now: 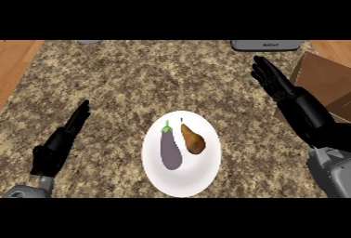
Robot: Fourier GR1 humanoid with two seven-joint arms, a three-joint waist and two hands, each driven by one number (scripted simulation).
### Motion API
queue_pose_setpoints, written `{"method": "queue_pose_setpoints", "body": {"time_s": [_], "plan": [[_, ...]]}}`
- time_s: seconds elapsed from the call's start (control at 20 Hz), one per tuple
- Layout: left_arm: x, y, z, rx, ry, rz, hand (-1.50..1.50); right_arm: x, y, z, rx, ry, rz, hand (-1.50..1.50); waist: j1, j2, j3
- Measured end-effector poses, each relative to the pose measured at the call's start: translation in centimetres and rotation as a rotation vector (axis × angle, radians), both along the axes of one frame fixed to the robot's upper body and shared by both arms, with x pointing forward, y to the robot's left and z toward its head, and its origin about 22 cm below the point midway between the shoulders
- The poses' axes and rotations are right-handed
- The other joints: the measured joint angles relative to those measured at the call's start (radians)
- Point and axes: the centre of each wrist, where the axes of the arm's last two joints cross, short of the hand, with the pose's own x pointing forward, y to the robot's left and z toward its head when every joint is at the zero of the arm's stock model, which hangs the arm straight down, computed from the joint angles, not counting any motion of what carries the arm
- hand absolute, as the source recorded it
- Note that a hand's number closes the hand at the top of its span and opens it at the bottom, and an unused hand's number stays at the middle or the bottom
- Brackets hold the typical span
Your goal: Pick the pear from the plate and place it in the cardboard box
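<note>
A brown pear (193, 139) lies on a white plate (181, 182) in the middle of the granite counter, beside a purple eggplant (169, 148) on its left. The cardboard box (327, 82) stands at the right edge, only partly in view. My right hand (274, 82) is open, fingers straight, up and to the right of the plate, close to the box. My left hand (63, 137) is open at the left, well apart from the plate. Neither hand touches anything.
A grey appliance (266, 45) sits at the counter's far edge, top right. A small grey object (89, 42) shows at the top left edge. Wooden floor (14, 65) lies beyond the counter's left side.
</note>
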Motion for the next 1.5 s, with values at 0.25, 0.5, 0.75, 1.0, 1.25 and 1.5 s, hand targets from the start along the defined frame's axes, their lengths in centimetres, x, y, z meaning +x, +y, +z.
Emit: {"method": "queue_pose_setpoints", "body": {"time_s": [0.25, 0.5, 0.75, 1.0, 1.25, 1.5], "plan": [[2.6, -1.0, 3.4, 0.040, -0.141, -0.096, 0.00, 4.2, 1.8, 4.3, -0.035, -0.007, 0.065, -1.50, 0.033, 0.025, -0.007], [4.2, -2.8, 5.7, 0.042, -0.237, -0.201, 0.00, 7.9, 2.2, 6.5, -0.314, 0.003, 0.125, -1.50, 0.068, 0.042, -0.011], [5.0, -3.3, 6.9, 0.038, -0.249, -0.230, 0.00, 10.4, 2.5, 5.1, -0.449, -0.055, 0.262, -1.50, 0.064, 0.043, -0.009], [5.3, -3.4, 7.6, 0.040, -0.253, -0.234, 0.00, 11.7, 4.2, 4.9, -0.599, -0.159, 0.417, -1.50, 0.060, 0.040, -0.009], [5.3, -3.2, 7.2, 0.044, -0.247, -0.230, 0.00, 12.3, 7.7, 5.8, -0.833, -0.181, 0.566, -1.50, 0.051, 0.035, -0.010], [5.1, -3.4, 7.0, 0.049, -0.243, -0.218, 0.00, 11.7, 12.3, 6.0, -1.049, -0.183, 0.716, -1.50, 0.039, 0.029, -0.010]]}}
